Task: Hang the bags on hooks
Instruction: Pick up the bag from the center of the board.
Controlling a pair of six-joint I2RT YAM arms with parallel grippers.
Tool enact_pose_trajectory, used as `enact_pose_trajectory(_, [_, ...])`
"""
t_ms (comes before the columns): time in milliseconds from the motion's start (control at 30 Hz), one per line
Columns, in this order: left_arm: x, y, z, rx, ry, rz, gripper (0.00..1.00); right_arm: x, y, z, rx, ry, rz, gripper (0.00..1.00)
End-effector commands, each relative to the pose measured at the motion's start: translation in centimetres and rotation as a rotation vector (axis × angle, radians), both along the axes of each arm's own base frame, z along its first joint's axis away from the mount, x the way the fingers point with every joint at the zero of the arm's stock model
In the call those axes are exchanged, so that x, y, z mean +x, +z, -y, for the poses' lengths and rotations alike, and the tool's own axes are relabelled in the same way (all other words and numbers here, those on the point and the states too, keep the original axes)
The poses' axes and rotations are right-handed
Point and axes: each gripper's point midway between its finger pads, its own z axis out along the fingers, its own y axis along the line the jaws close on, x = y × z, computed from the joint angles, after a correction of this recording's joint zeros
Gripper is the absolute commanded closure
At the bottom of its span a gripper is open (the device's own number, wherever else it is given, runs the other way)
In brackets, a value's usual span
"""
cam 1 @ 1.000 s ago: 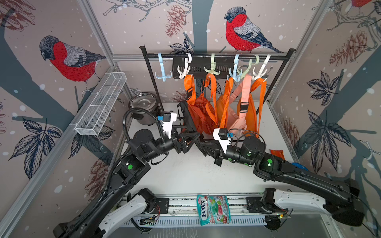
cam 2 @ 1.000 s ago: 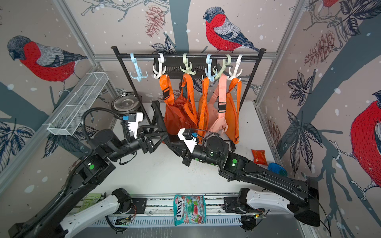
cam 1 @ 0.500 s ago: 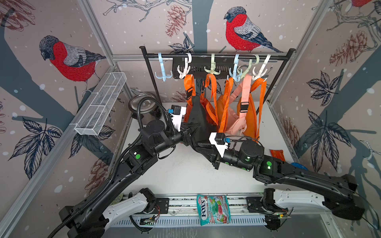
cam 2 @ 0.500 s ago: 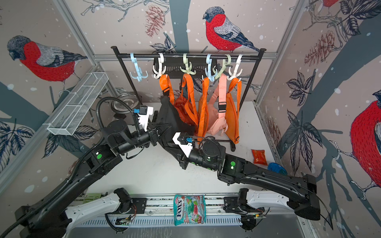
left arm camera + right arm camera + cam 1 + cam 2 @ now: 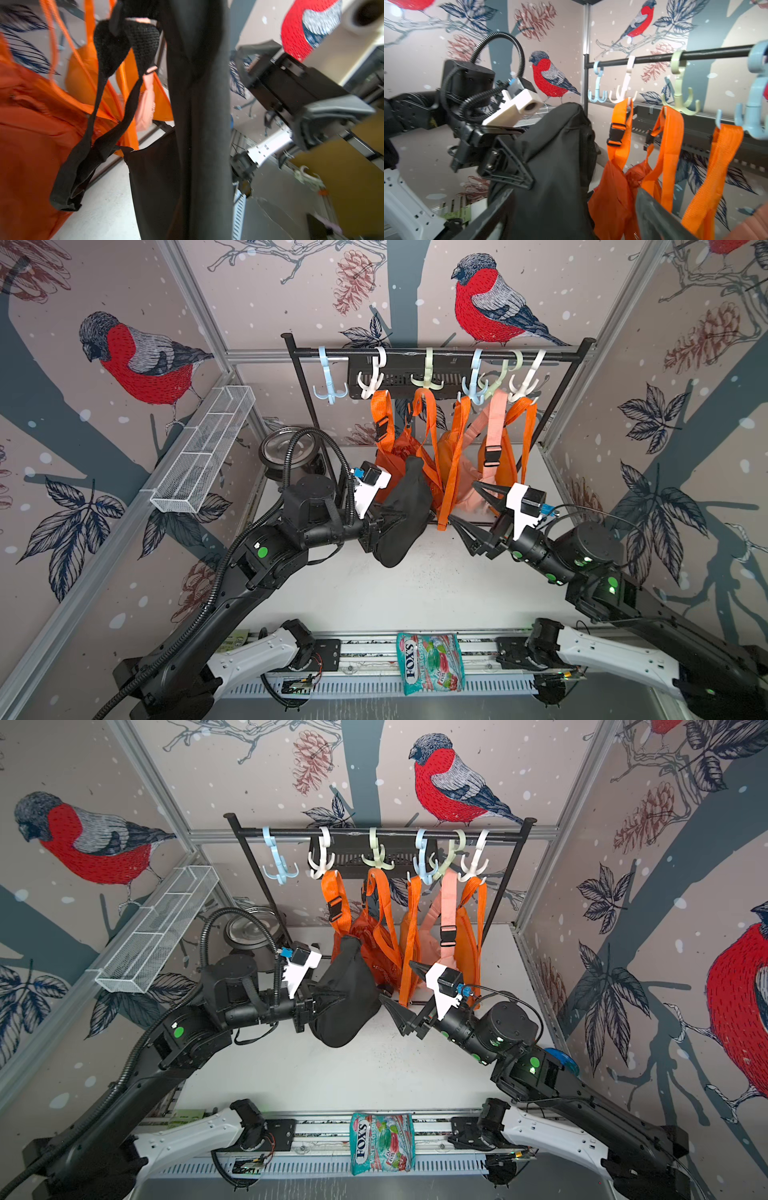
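- Far left on the rail [image 5: 436, 352], a pale blue hook [image 5: 329, 385] hangs empty; hooks to its right carry orange bags [image 5: 399, 448].
- Nearer us, the left gripper [image 5: 392, 517] is clenched on the black bag [image 5: 409, 493], holding it up just beside the orange bags.
- Right of it, the right gripper [image 5: 462, 499] is released, jaws spread, grasping nothing.
- We judge the bag is mid-carry; next, its dangling strap [image 5: 83, 158] needs spreading and lifting over the empty hook.

Candy packet [image 5: 430, 662], wire basket [image 5: 203, 450]
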Motion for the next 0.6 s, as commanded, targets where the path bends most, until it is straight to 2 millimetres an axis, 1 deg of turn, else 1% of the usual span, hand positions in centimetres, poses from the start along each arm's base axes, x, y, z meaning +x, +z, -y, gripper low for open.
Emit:
enact_pose_trajectory(0, [-2.7, -1.6, 0.0, 0.088, -0.151, -0.036, 1.0, 1.9, -1.1, 0.7, -0.036, -0.06, -0.027, 0.06])
enact_pose_trajectory(67, [-2.7, -1.7, -0.4, 0.121, -0.148, -0.033, 1.0, 3.2, -1.8, 1.2, -0.045, -0.078, -0.045, 0.03])
enact_pose_trajectory(133, [-2.7, -1.4, -0.7, 0.13, -0.14, -0.016, 1.0, 4.2, -2.6, 1.5, -0.05, -0.087, -0.063, 0.01])
enact_pose_trajectory(200, [-2.8, -1.1, -0.7, 0.125, -0.143, -0.003, 1.0, 5.1, -3.4, 1.3, -0.059, -0.075, -0.082, 0.0])
enact_pose_trajectory(267, [-2.7, -1.2, -0.7, 0.128, -0.144, 0.001, 1.0, 5.6, -4.3, 0.4, -0.077, -0.043, -0.101, 0.01])
enact_pose_trajectory(367, [-2.7, -1.6, -0.5, 0.136, -0.153, -0.004, 1.0, 5.7, -5.1, -1.5, -0.102, 0.035, -0.112, 0.01])
enact_pose_trajectory(500, [-2.7, -1.7, -0.5, 0.142, -0.159, -0.004, 1.0, 6.0, -5.8, -3.7, -0.147, 0.097, -0.114, 0.01])
enact_pose_trajectory(567, [-2.7, -1.5, -0.6, 0.144, -0.155, 0.004, 1.0, 5.6, -6.2, -4.9, -0.174, 0.143, -0.106, 0.01])
